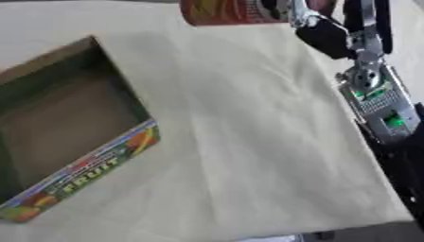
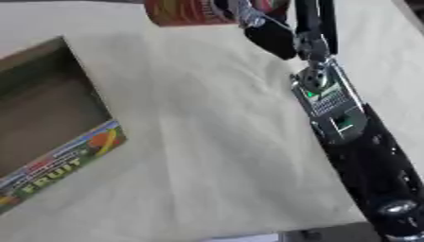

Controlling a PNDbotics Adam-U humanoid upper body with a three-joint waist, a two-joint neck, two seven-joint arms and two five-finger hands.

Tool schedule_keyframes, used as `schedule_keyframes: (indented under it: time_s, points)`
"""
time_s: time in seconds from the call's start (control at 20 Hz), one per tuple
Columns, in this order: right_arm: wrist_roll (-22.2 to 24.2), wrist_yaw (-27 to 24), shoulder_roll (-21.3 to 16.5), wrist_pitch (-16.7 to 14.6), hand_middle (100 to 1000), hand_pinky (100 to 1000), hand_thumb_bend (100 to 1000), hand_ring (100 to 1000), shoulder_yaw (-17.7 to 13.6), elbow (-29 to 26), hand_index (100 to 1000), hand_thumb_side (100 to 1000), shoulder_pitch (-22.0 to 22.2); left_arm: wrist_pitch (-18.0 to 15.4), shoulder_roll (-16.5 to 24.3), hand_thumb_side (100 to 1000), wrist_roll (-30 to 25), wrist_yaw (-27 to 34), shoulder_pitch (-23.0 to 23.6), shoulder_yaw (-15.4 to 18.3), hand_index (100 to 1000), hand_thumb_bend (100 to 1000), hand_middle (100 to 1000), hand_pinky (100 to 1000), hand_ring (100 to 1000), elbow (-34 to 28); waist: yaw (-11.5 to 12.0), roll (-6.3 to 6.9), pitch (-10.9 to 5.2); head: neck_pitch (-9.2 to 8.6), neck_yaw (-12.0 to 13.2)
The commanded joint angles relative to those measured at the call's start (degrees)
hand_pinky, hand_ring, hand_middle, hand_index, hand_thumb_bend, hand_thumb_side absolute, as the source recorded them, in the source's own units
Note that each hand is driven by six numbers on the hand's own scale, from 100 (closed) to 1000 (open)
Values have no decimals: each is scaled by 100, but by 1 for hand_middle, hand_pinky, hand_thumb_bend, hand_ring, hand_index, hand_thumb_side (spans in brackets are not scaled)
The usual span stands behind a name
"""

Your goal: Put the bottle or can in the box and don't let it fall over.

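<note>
Reaching in from the right side, the right hand [image 1: 319,28] sits at the far edge of the table [image 1: 248,142], its dark fingers curled round the one red can [image 1: 228,12] that shows at the top of both views. Only the lower part of the can is in view; the rest is cut off by the upper border, so whether it stands on the cloth or is lifted clear cannot be told. The forearm behind the hand runs along the table's right edge toward the near right corner, silver at the wrist with green-lit panels, black further back.

One cardboard box [image 1: 66,137] lies at the table's left edge, near the near left corner. It is open at the top and brown inside, with nothing in it. Its near wall carries a bright printed strip with the word FRUIT. The box and the can are well apart, with a wide stretch of pale creased cloth between them.

One robot arm is visible in all; the left hand shows in neither view.
</note>
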Motion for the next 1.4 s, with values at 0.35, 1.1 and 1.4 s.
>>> schedule_keyframes:
  time_s: [0.35,1.1,1.4]
  points:
    - [274,-262,237,-85,282,100,100,492,262,-372,210,100,-586,-12,100,640,-29,-31,-7,14,696,205,897,467,802,-53,38,-41,-255,-87,-63]
    - [938,-297,961,-197,280,100,100,485,888,105,241,100,-1365,-16,116,637,-57,-125,27,-5,696,211,896,469,802,-30,163,-95,-520,-147,-336]
    - [1159,-182,1320,-279,284,100,100,503,1143,506,236,100,-1581,-1,162,633,-41,-163,7,22,697,215,896,471,802,-29,278,-110,-559,-95,-405]
